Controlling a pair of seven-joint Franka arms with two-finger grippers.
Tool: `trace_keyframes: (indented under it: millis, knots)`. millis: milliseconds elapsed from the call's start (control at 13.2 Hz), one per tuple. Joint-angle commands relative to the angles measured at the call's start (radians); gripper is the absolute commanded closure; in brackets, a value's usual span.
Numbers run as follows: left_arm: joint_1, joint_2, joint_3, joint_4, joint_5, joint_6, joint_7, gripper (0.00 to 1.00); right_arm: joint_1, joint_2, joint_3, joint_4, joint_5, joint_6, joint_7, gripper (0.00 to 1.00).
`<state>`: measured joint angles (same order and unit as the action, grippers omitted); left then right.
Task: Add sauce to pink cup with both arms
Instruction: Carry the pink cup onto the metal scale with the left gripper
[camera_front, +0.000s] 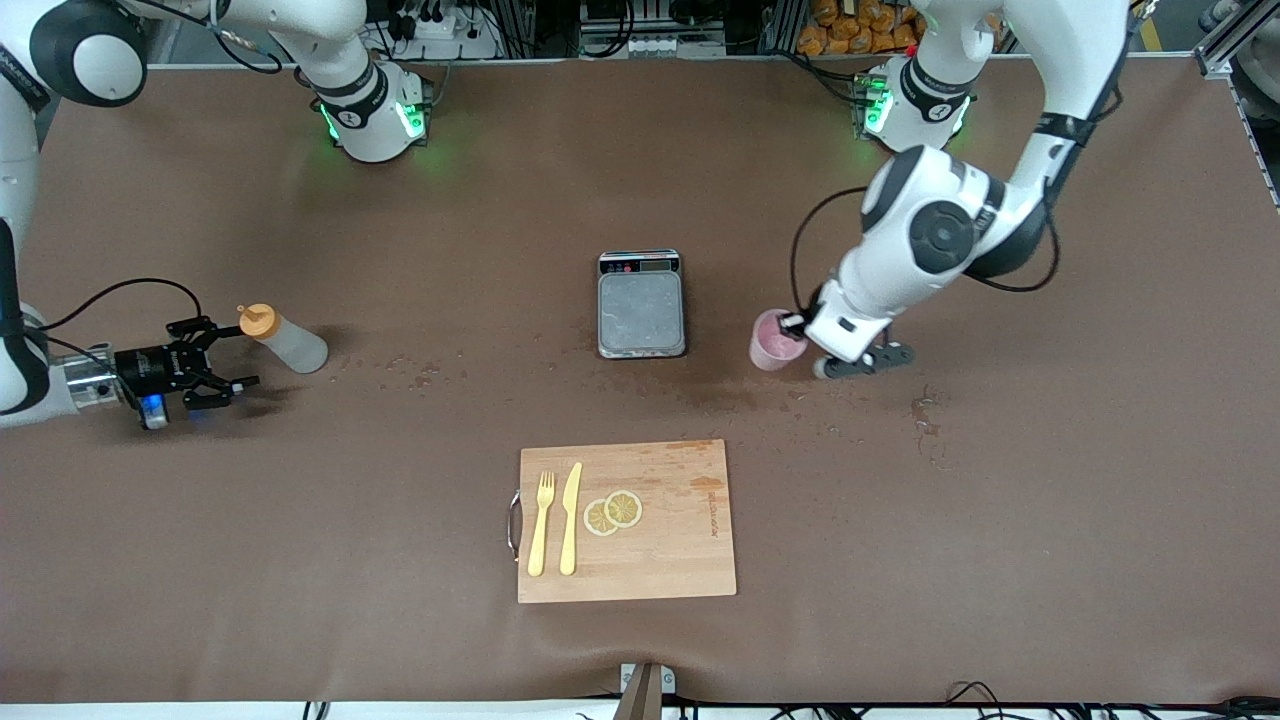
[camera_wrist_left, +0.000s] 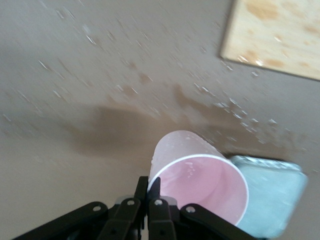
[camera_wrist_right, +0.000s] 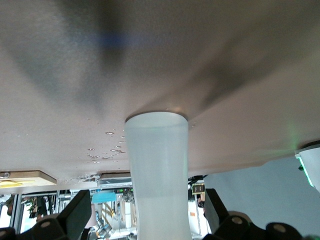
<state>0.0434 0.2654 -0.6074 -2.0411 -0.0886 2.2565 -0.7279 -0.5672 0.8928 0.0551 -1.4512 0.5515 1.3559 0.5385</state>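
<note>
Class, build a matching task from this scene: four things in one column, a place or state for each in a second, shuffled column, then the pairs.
1. sauce bottle
2. pink cup
3. scale
4. fork

A. on the wooden cutting board
B. gripped at its rim by the left gripper
C. in front of the open right gripper
D. bare plate, mid-table

Pairs: 1-C, 2-B, 3-D, 4-A

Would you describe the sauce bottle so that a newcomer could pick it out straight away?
Start at the grey scale in the table's middle, then look toward the right arm's end of the table. There the sauce bottle stands alone, with the open right gripper at it. It is translucent, whitish, with an orange cap; the pink cup, in the left gripper, is held in the air beside the scale.
</note>
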Motion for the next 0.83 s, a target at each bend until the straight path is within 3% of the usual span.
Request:
trace_keyframes:
  millis: [0,227,379,758]
  knots:
    - [-0.013,-0.022,-0.077,0.002,-0.005,-0.011,-0.146,1.0,0.001,0.034,0.005,0.025,0.057,-0.064,-0.002,0.0]
    - [-0.143,0.027,-0.077,0.041,0.022,0.011,-0.315,1.0,-0.008,0.06,0.006,0.025,0.076,-0.098,-0.006,0.0]
    - [-0.191,0.073,-0.077,0.062,0.137,0.049,-0.443,1.0,-0.017,0.08,0.005,0.025,0.099,-0.097,-0.009,0.0]
    - [-0.298,0.193,-0.074,0.128,0.294,0.064,-0.686,1.0,-0.023,0.106,0.006,0.025,0.1,-0.103,-0.021,0.0]
